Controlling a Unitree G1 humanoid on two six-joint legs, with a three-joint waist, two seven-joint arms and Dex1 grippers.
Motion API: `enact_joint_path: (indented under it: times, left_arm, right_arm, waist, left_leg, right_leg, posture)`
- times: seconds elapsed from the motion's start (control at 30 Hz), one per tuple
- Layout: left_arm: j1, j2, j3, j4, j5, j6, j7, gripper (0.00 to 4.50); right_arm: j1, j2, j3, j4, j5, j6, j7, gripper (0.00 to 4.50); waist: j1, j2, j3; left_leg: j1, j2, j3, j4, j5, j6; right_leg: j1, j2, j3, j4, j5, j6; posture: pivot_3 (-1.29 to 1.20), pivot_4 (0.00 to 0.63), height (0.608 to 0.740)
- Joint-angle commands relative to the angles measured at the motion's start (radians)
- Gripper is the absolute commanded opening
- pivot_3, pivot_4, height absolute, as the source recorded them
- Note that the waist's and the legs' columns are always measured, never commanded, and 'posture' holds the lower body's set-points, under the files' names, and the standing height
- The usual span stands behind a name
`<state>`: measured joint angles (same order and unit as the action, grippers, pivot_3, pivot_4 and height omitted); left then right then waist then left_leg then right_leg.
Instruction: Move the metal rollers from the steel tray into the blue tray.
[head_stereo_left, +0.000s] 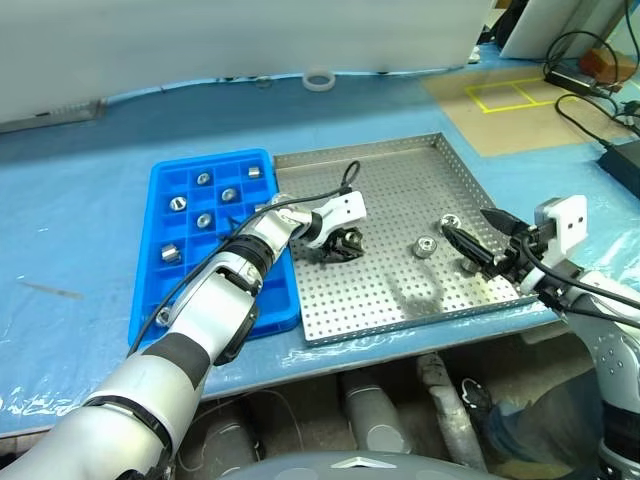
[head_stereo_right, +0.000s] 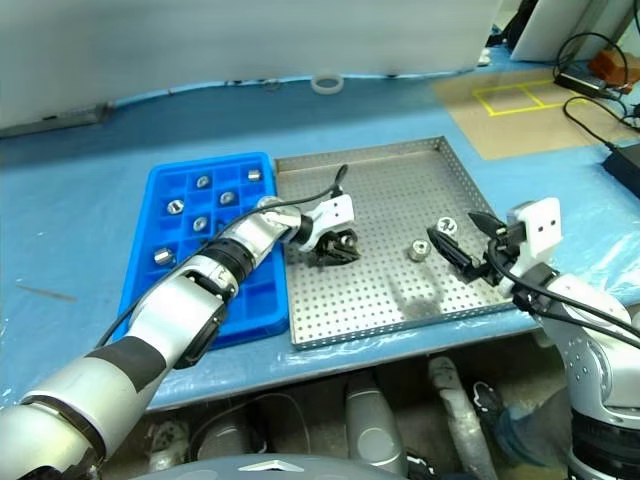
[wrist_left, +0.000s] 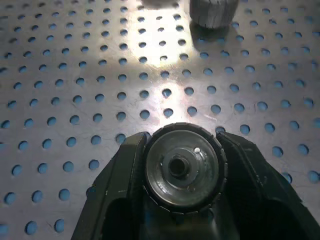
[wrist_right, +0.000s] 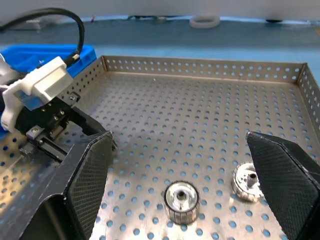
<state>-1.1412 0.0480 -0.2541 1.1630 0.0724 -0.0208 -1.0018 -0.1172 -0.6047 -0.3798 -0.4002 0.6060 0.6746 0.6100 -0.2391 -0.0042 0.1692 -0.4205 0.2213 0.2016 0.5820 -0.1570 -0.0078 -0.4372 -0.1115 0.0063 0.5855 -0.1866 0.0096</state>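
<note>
While the left tool (head_stereo_left: 345, 243) rests low on the perforated floor of the steel tray (head_stereo_left: 400, 150), its two black fingers (wrist_left: 125, 170) are clamped on one metal roller (wrist_left: 182, 167). Two more rollers (wrist_right: 182, 200) lie loose on the tray floor just ahead of the right tool (head_stereo_left: 487, 243), whose fingers stand wide apart with nothing between them. Beside the steel tray on the desk (head_stereo_left: 80, 200), the blue tray (head_stereo_left: 160, 178) carries at least seven rollers (head_stereo_left: 229, 194) in separate compartments.

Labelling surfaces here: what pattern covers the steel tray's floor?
Rows of small round holes across the steel tray, clearest in the right wrist view.
</note>
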Motion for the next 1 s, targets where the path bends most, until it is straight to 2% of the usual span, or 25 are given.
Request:
enact_joint_path:
  times: [0.03,0.17,0.3,0.53,0.67,0.77,1.0]
  left_arm:
    - [-0.008,0.017,0.123,-0.126,-0.111,0.023,0.013,1.83]
    - [0.124,0.051,0.231,-0.410,-0.215,0.096,0.074,1.83]
    - [0.389,0.082,0.301,-0.906,-0.325,0.236,0.170,1.83]
    - [0.731,0.143,0.362,-1.425,-0.422,0.434,0.350,1.83]
    - [0.901,0.198,0.381,-1.592,-0.439,0.512,0.420,1.83]
    - [0.983,0.233,0.380,-1.649,-0.432,0.548,0.459,1.83]
    - [1.026,0.274,0.337,-1.657,-0.415,0.570,0.505,1.83]
  right_arm:
    - [-0.092,0.019,0.063,0.043,0.031,-0.026,0.044,4.50]
    - [-0.241,0.050,0.195,0.162,0.029,-0.026,0.144,4.50]
    - [-0.407,0.094,0.309,0.333,-0.010,-0.071,0.263,4.50]
    - [-0.574,0.170,0.418,0.576,-0.077,-0.162,0.416,4.50]
    - [-0.628,0.205,0.452,0.674,-0.114,-0.207,0.473,4.50]
    - [-0.644,0.224,0.466,0.717,-0.132,-0.228,0.503,4.50]
    - [-0.647,0.253,0.475,0.744,-0.161,-0.244,0.531,4.50]
  waist:
    - [0.003,0.000,0.000]
    - [0.012,0.000,0.000]
    - [0.040,0.000,0.000]
    - [0.208,0.000,0.001]
    - [0.290,0.000,0.001]
    - [0.325,0.000,0.001]
    - [0.336,0.000,0.001]
  left_leg:
    - [0.000,0.000,0.000,0.000,0.000,0.000]
    - [0.001,0.001,-0.002,0.000,0.001,0.001]
    - [0.000,0.004,-0.004,-0.002,0.003,0.004]
    - [0.000,0.011,-0.001,-0.003,0.004,0.001]
    - [0.002,0.012,0.000,-0.005,0.004,-0.005]
    - [0.003,0.011,0.000,-0.006,0.004,-0.007]
    - [0.007,0.011,-0.001,-0.006,0.007,-0.012]
  right_leg:
    - [0.000,-0.001,-0.002,0.000,0.000,0.000]
    - [0.002,-0.001,-0.005,0.001,0.001,-0.001]
    - [-0.001,0.000,-0.008,0.003,0.001,-0.002]
    - [0.000,0.002,-0.012,0.004,-0.001,-0.004]
    - [0.000,0.002,-0.012,0.005,-0.001,-0.005]
    - [0.001,0.003,-0.012,0.005,-0.001,-0.005]
    - [0.000,0.003,-0.009,0.013,-0.001,-0.005]
  posture:
    - [-0.56,0.150,0.740]
    - [-0.41,0.150,0.740]
    - [-0.27,0.150,0.740]
    - [-0.06,0.150,0.740]
    - [0.03,0.150,0.740]
    - [0.05,0.150,0.740]
    - [0.08,0.150,0.740]
